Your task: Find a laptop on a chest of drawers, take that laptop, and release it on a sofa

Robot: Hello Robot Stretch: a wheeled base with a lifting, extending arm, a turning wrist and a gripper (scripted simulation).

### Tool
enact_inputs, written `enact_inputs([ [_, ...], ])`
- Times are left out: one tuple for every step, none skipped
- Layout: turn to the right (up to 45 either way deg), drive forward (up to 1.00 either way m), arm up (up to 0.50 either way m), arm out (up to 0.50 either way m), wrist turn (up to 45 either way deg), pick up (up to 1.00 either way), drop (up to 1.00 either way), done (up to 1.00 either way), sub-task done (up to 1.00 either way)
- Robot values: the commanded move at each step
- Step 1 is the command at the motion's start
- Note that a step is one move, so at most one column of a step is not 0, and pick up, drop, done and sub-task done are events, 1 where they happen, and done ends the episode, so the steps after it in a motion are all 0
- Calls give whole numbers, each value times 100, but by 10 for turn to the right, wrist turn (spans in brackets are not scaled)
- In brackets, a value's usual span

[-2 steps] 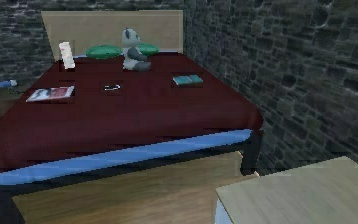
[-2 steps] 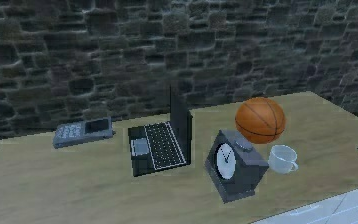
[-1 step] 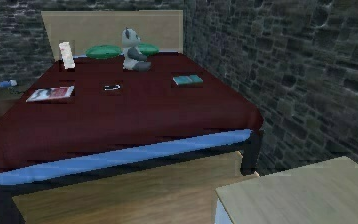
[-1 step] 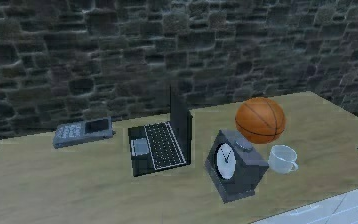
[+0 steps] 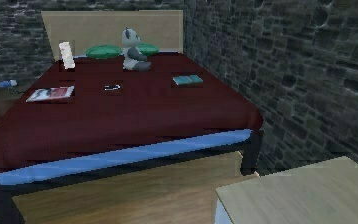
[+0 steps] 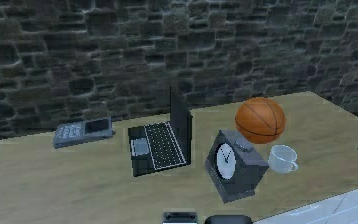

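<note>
The laptop (image 6: 159, 145) sat lid up on the wooden worktop (image 6: 47, 185), roughly mid-way across and toward the far side, in front of the dark stone wall (image 6: 187, 40). Its screen stood on the right side of the base and faced left, with the keyboard spreading out to the left of it. So the hinge, the long axis, ran near to far with a slight tilt.

Left of it and apart lay a flat grey gadget (image 6: 82, 131) (buttons on it, couldn't tell what exactly). On the right were a basketball (image 6: 260, 119), a white mug (image 6: 283, 158) just nearer than the ball, and a grey alarm clock (image 6: 232, 165) near the laptop's near right corner.

A dark bit at the near edge looked like the pincer (image 6: 180, 216). Too little of it showed, so I couldn't tell how far open it was or whether it had hold of anything.

Looking ahead, there was a bed (image 5: 127, 125) with a dark red cover, green pillows (image 5: 105, 51), a teal book (image 5: 187, 80) and a magazine (image 5: 50, 94).
</note>
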Motion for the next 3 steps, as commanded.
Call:
enact_inputs([
  [0,0,0,38,0,0,0,0,0],
  [0,0,0,0,450,0,0,0,0],
  [0,0,0,0,450,0,0,0,0],
])
